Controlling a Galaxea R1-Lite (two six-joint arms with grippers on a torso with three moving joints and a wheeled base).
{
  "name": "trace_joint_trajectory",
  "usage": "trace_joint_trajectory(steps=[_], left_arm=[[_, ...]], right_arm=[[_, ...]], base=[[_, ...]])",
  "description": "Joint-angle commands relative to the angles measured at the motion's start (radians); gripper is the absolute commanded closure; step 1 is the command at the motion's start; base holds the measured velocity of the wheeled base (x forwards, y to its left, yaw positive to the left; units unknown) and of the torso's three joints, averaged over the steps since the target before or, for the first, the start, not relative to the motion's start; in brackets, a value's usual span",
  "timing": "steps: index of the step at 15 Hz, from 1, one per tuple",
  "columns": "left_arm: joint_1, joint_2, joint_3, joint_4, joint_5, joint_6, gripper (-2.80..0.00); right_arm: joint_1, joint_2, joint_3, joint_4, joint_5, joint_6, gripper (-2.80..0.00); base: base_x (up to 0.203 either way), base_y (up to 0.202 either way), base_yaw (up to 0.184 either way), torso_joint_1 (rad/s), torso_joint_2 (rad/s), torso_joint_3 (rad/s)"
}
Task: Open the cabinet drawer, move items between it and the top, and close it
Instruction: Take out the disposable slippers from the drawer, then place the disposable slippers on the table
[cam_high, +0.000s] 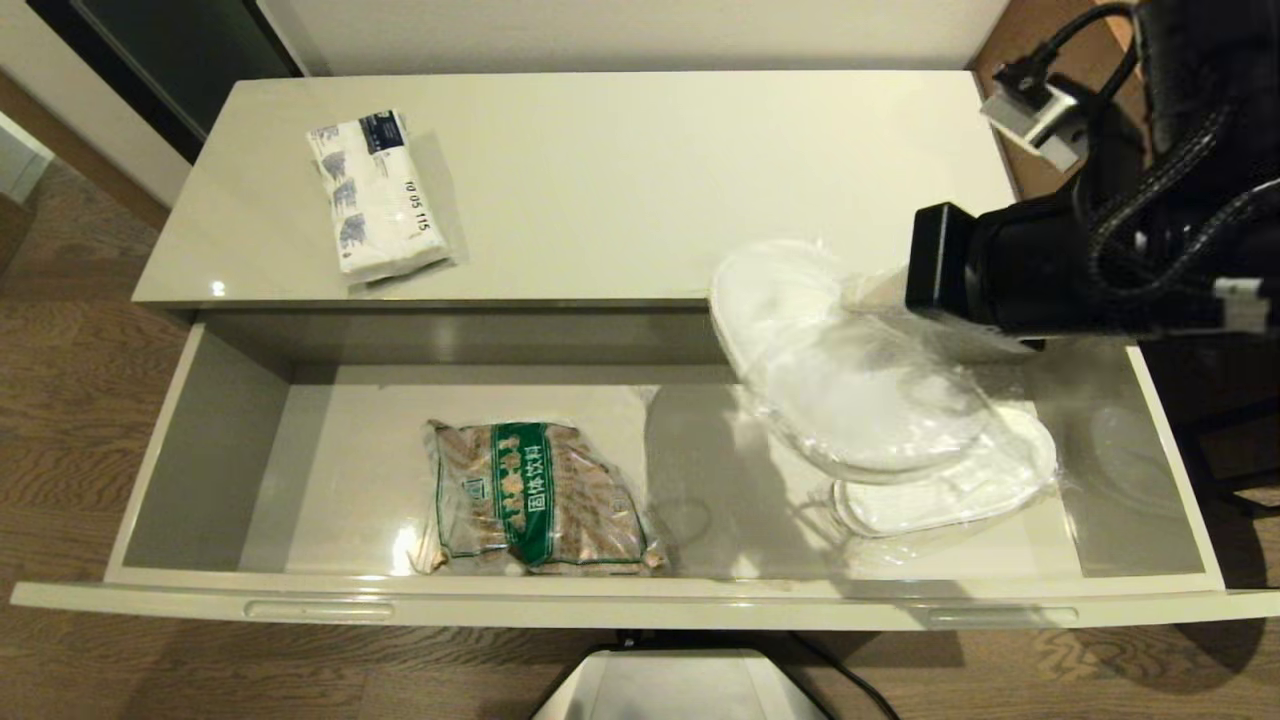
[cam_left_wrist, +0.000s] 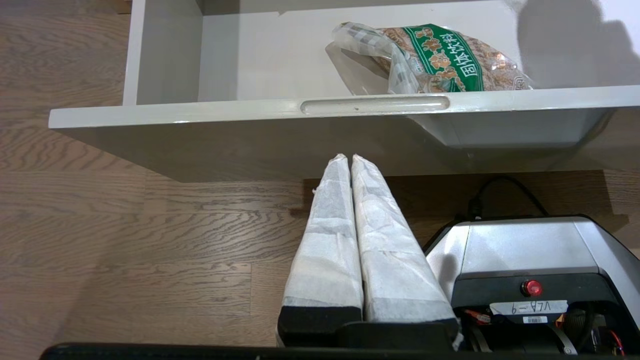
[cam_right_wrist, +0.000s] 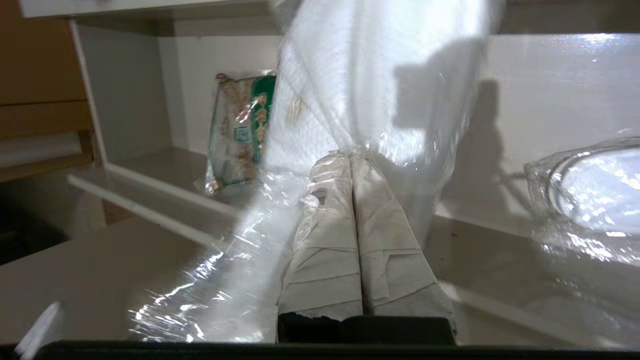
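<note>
Right gripper (cam_right_wrist: 350, 155) pinched shut on slipper pack (cam_high: 850, 380) film above open drawer (cam_high: 230, 400), fingertips veiled by wrap, second pack (cam_high: 960, 490) half hidden beneath, left gripper (cam_left_wrist: 348, 159) closed, empty.

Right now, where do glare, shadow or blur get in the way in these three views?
Head view: the lifted slipper pair is motion-smeared, with its shadow and glare spots on the drawer floor. Right wrist view: glinting film around the right gripper veils the middle. Left wrist view: sharp, the left gripper clear, one shadow at a corner.
</note>
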Motion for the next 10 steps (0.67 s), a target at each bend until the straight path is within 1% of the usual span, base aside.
trace_joint_trajectory(steps=[1,3,4,7,8,9,10], left_arm=[[0.001,0.001,0.002,0.000,0.000,0.000,0.00],[0.001,0.001,0.002,0.000,0.000,0.000,0.00],[0.001,0.001,0.002,0.000,0.000,0.000,0.00],[0.001,0.001,0.002,0.000,0.000,0.000,0.00],[0.001,0.001,0.001,0.000,0.000,0.000,0.00],[0.001,0.001,0.001,0.000,0.000,0.000,0.00],[0.001,0.001,0.002,0.000,0.000,0.000,0.00]], right_arm=[[0.000,-0.036,-0.125,0.149,0.002,0.006,0.00],[-0.007,-0.030,-0.193,0.176,-0.018,0.010,0.00],[-0.029,-0.014,-0.223,0.175,-0.038,0.010,0.00],[-0.121,0.126,-0.361,0.171,-0.145,0.028,0.00],[-0.158,0.185,-0.413,0.147,-0.171,0.048,0.00],[-0.200,0.252,-0.448,0.083,-0.196,0.060,0.00],[-0.244,0.316,-0.468,-0.046,-0.226,0.052,0.00]], base=[[0.000,0.000,0.000,0.000,0.00,0.000],[0.000,0.000,0.000,0.000,0.00,0.000],[0.000,0.000,0.000,0.000,0.00,0.000],[0.000,0.000,0.000,0.000,0.00,0.000],[0.000,0.000,0.000,0.000,0.00,0.000],[0.000,0.000,0.000,0.000,0.00,0.000],[0.000,0.000,0.000,0.000,0.00,0.000]])
